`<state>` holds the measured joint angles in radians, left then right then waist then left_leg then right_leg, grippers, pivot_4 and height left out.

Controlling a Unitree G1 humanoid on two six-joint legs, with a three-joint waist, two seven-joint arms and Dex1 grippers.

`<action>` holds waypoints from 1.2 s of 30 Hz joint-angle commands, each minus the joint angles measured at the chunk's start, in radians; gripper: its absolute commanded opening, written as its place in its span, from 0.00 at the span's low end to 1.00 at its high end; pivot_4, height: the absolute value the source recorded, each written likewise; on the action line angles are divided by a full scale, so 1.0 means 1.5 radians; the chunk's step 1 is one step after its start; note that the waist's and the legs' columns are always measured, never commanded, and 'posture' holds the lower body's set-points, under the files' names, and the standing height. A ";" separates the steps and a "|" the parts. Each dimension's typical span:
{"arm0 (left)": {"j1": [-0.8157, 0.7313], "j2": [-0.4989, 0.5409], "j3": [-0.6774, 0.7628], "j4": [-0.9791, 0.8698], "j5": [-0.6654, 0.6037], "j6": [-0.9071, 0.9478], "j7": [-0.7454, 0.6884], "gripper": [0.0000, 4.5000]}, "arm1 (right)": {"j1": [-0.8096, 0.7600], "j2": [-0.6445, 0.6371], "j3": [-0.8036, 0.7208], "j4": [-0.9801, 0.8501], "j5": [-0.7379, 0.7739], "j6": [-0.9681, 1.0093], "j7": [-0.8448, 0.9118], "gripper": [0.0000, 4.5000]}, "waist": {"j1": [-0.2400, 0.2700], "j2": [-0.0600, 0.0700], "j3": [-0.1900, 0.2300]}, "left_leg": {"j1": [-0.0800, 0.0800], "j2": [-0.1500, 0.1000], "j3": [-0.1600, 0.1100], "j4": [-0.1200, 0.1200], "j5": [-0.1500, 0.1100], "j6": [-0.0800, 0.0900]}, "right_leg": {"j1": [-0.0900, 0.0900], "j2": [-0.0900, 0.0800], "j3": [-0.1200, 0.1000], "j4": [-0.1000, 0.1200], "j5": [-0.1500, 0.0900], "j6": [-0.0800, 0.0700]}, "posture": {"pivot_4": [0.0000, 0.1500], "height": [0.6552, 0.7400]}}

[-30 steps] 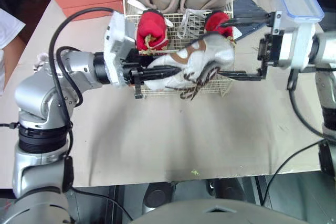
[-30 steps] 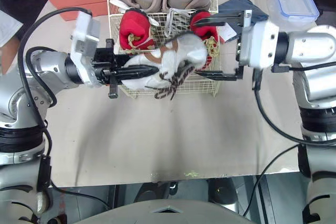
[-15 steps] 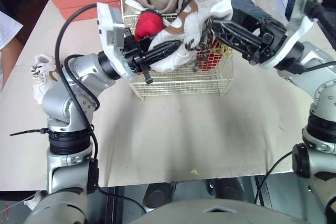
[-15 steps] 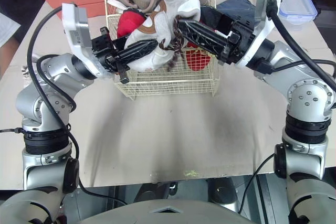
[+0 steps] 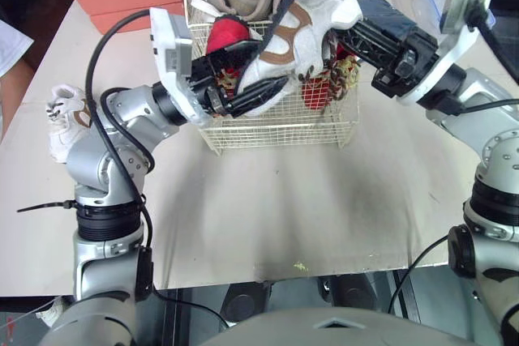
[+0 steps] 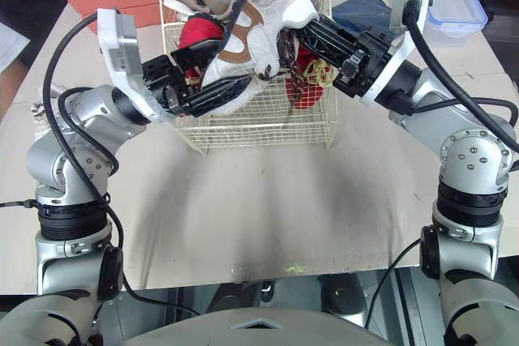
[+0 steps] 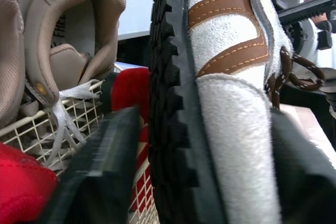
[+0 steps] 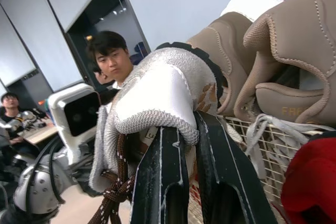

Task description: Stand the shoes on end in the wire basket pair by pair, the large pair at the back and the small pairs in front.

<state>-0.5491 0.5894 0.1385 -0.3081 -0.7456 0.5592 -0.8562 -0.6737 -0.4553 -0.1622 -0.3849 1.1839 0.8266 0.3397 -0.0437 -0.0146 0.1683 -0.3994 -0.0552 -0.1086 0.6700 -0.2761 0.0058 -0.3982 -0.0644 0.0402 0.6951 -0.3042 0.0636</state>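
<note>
gripping white shoe (image 5: 302,28) over wire basket (image 5: 280,129): right tool (image 5: 336,38)

We see the desk (image 5: 340,200) evenly and brightly lit from above, with a soft, diffuse shadow lying before the basket (image 5: 284,125). In the wrist views the background is bright, and the near fingers (image 7: 100,182) read dark.
</note>
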 commanded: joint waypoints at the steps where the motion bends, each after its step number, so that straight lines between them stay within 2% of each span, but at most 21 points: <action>1: 0.001 0.070 0.028 -0.048 0.001 0.008 -0.029 1.00 | -0.011 -0.029 -0.004 -0.051 -0.068 -0.046 0.018 0.00 | 0.000 0.000 0.000 | 0.000 0.000 0.000 0.000 0.000 0.000 | 0.000 0.000 0.000 0.000 0.000 0.000 | 1.00 1.00; 6: 0.002 0.163 0.052 -0.095 -0.061 0.080 -0.058 1.00 | -0.004 -0.072 0.003 -0.087 -0.152 -0.064 0.009 0.00 | 0.001 0.000 0.000 | 0.000 0.000 0.000 -0.001 0.000 0.000 | 0.000 0.000 0.000 0.000 0.000 0.000 | 1.00 1.00; 8: 0.005 0.204 0.045 -0.113 -0.053 0.103 -0.064 1.00 | 0.014 -0.111 0.019 -0.114 -0.190 -0.056 0.025 0.00 | 0.003 0.000 0.000 | 0.000 0.000 0.000 -0.001 0.000 0.000 | 0.000 0.000 0.000 0.000 0.000 0.000 | 1.00 1.00; 11: 0.001 0.228 0.047 -0.132 -0.080 0.146 -0.047 1.00 | 0.038 -0.142 0.045 -0.144 -0.253 -0.046 0.000 0.00 | 0.003 0.000 0.000 | 0.000 0.000 0.000 -0.001 0.000 0.000 | 0.000 0.000 0.000 -0.001 0.000 0.000 | 1.00 1.00; 16: -0.007 0.218 0.039 -0.160 -0.104 0.175 -0.015 1.00 | 0.066 -0.131 0.095 -0.181 -0.364 -0.021 -0.091 0.00 | 0.000 0.000 0.000 | 0.001 0.001 0.000 0.000 0.000 0.000 | 0.000 0.000 0.001 0.000 0.000 0.000 | 1.00 1.00; 21: -0.011 0.217 0.040 -0.170 -0.116 0.180 -0.005 1.00 | 0.082 -0.069 0.075 -0.254 -0.343 0.026 -0.159 0.00 | 0.001 0.000 0.000 | 0.001 0.001 0.000 -0.001 0.000 0.000 | 0.000 0.000 0.001 0.000 0.000 0.000 | 1.00 1.00; 24: -0.009 0.215 0.038 -0.167 -0.119 0.176 -0.004 1.00 | 0.084 -0.023 0.052 -0.269 -0.325 0.004 -0.167 0.00 | 0.001 0.000 0.000 | 0.001 0.001 0.001 0.000 0.000 0.000 | 0.000 0.000 0.001 0.000 0.000 0.000 | 1.00 1.00; 29: -0.012 0.215 0.027 -0.156 -0.102 0.163 -0.015 1.00 | 0.114 -0.044 0.076 -0.285 -0.401 -0.068 -0.123 0.00 | 0.004 0.000 0.000 | 0.001 0.000 0.001 -0.001 0.000 0.000 | 0.000 0.001 0.001 0.000 0.000 0.000 | 1.00 1.00; 36: -0.020 0.211 0.018 -0.149 -0.099 0.156 -0.018 1.00 | 0.132 -0.006 0.068 -0.297 -0.446 -0.112 -0.146 0.00 | 0.001 0.000 0.000 | 0.001 0.001 0.001 -0.001 0.000 0.000 | 0.000 0.001 0.001 0.000 0.000 0.000 | 1.00 1.00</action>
<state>-0.5600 0.9058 0.1529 -0.5255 -0.8965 0.8167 -0.8757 -0.4656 -0.4834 -0.0294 -0.7779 0.5329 0.6971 0.1428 -0.0421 -0.0149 0.1683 -0.3983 -0.0540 -0.1077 0.6690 -0.2761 0.0058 -0.3982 -0.0628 0.0415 0.6953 -0.3043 0.0636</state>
